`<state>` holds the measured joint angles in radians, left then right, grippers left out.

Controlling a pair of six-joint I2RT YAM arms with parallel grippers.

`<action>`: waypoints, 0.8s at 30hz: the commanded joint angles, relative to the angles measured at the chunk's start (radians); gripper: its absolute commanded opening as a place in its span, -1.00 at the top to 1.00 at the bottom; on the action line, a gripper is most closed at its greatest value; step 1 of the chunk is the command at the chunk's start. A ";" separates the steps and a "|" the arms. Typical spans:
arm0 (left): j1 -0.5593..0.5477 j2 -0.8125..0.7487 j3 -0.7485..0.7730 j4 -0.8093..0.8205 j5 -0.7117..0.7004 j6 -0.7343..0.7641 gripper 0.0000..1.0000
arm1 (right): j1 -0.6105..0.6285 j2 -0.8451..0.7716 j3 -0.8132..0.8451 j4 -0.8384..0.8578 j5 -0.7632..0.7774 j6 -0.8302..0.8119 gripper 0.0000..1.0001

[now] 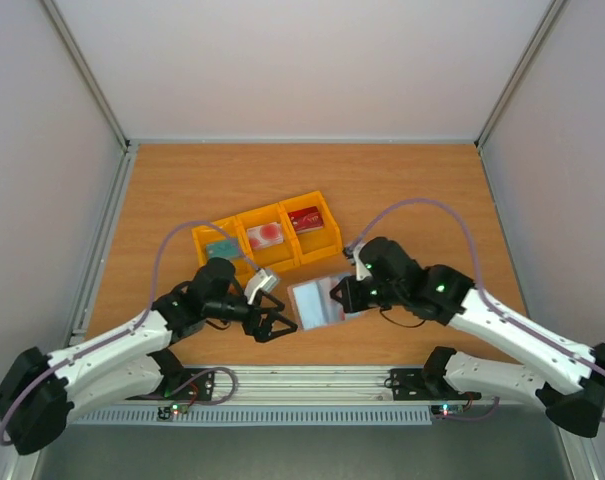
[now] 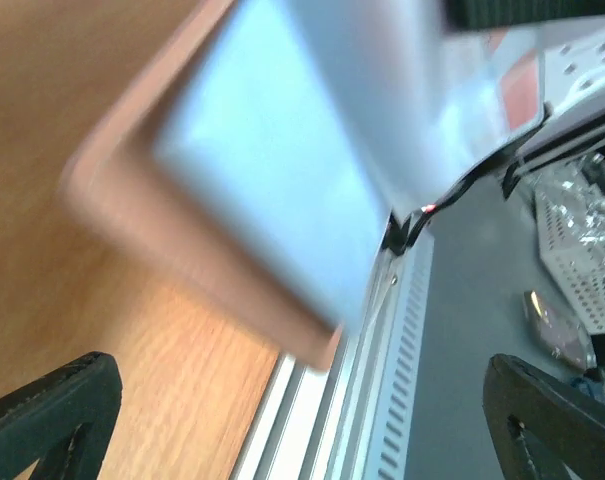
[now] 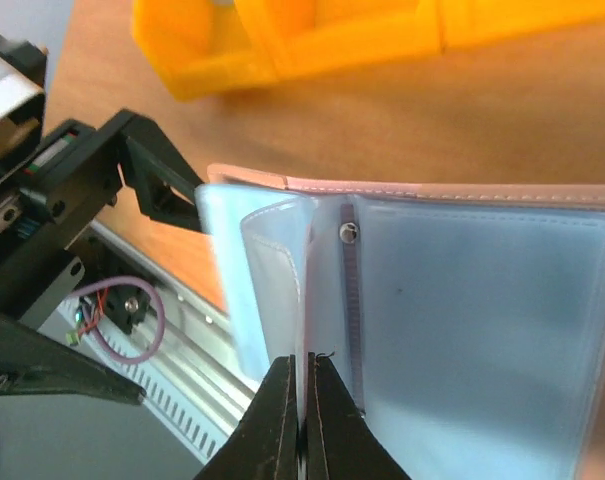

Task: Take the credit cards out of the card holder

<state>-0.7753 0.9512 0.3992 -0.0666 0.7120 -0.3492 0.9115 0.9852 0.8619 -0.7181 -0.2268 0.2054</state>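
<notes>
I am looking down at a yellow three-compartment plastic tray sitting slantwise on the brown wood-grain tabletop, a little left of the middle. A silver slotted aluminium rail is running along the table's near edge, with a pale perforated strip lying just in front of it. Plain white walls are closing in the table on three sides.

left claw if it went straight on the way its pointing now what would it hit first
Most likely the card holder. The open left claw points at its left panel, which is in the upper middle of the left wrist view just ahead with nothing in between. That view is blurred, so depth is uncertain.
</notes>
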 commanded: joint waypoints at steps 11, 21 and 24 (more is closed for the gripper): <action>0.124 -0.059 0.173 0.394 0.030 -0.261 -0.99 | -0.002 -0.042 0.372 -0.222 0.216 -0.307 0.98; 0.021 -0.002 0.183 0.431 -0.040 -0.161 -0.99 | -0.002 0.057 0.429 -0.099 0.139 -0.356 0.97; 0.017 0.024 0.177 0.375 -0.145 -0.197 -0.98 | -0.002 0.061 0.414 -0.066 0.072 -0.364 0.98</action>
<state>-0.7475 0.9466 0.5842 0.2981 0.6987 -0.5453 0.9089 1.0397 1.2598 -0.8650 -0.0624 -0.1184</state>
